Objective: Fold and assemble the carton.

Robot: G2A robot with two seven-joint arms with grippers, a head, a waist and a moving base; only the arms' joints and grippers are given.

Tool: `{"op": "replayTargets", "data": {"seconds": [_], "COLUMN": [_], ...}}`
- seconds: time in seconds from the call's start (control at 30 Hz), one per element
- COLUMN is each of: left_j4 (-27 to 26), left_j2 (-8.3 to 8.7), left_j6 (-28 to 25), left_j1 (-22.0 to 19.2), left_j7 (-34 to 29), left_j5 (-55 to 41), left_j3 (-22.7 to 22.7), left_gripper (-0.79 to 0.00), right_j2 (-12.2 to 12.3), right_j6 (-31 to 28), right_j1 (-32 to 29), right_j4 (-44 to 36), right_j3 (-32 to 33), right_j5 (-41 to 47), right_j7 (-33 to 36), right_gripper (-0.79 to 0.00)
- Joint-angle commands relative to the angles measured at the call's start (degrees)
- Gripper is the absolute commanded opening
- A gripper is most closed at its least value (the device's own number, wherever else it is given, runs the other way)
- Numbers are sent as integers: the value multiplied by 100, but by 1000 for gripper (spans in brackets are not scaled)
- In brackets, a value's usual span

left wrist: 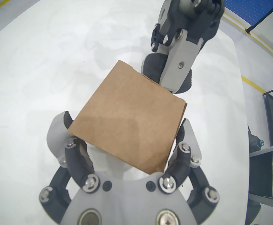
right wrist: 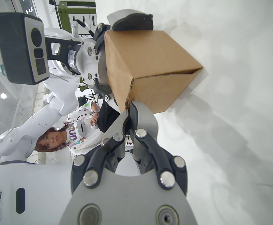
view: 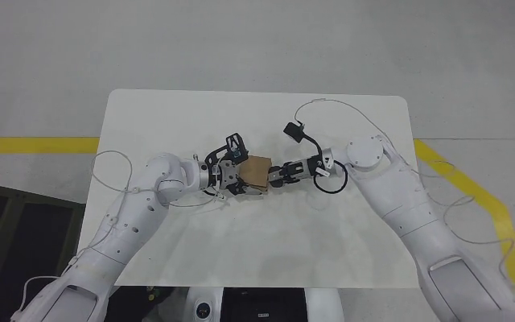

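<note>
The left gripper is open around the brown carton with its fingers spread wide. The right gripper has its fingers pressed close together, and they seem to pinch a thin edge of the carton. The carton is in the middle of the top view, over the white table. It looks light and easy to dent, so hold the flat sides gently, near the folds.

floor: grey, glossy; yellow line crossing it | table: white, rounded corners | blue panel: beyond table
</note>
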Motion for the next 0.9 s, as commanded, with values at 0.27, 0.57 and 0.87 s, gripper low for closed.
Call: {"op": "replayTargets", "data": {"seconds": [0.27, 0.57, 0.87], "left_j4": [-151, -919, -917], "left_j2": [154, 447, 479], "left_j6": [-578, -503, -42], "left_j1": [137, 527, 421], "left_j7": [-512, -1092, -679], "left_j5": [-1019, -2151, -2159], "left_j3": [-398, -1266, -1537], "left_gripper": [0, 0, 0], "right_j2": [251, 423, 486], "right_j6": [-296, -1576, -3498], "right_j1": [-348, -674, -706], "right_j4": [-340, -620, -363], "right_j3": [660, 1254, 1684], "right_j5": [-32, 17, -725], "right_j7": [-31, -374, -1744], "right_gripper": [-625, 0, 0]}}
